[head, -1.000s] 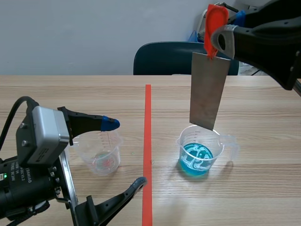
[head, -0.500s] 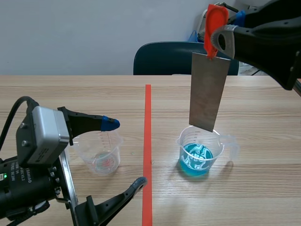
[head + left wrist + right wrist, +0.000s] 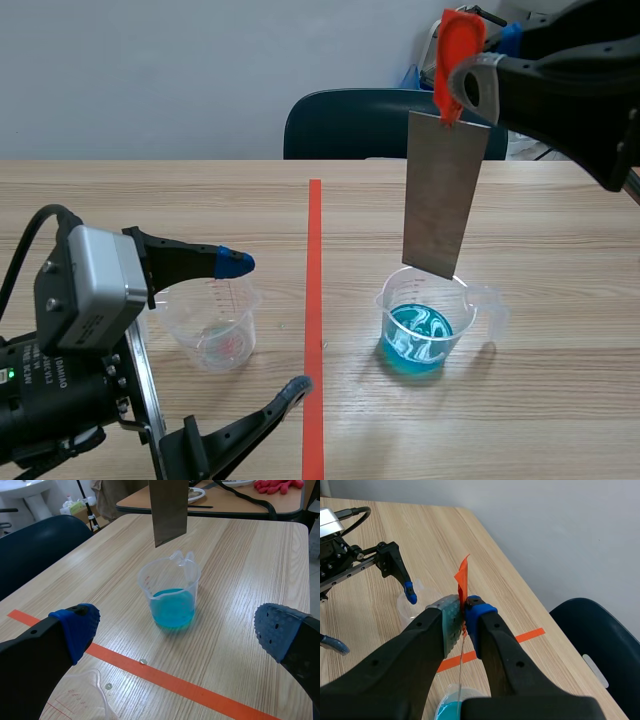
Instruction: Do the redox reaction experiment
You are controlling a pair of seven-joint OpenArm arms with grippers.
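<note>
Raised right end effector [image 3: 465, 611] clenches the plate [image 3: 440, 195] upright above the beaker [image 3: 425, 322]; low left end effector [image 3: 176, 628] sits released.

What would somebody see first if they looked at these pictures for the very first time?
Most likely the bright blue liquid in the clear cup on the table, right of the red tape line. Straight above it hangs a grey metal sheet, pinched at its orange-tagged top by the right tool, its lower edge not in the liquid.
</note>
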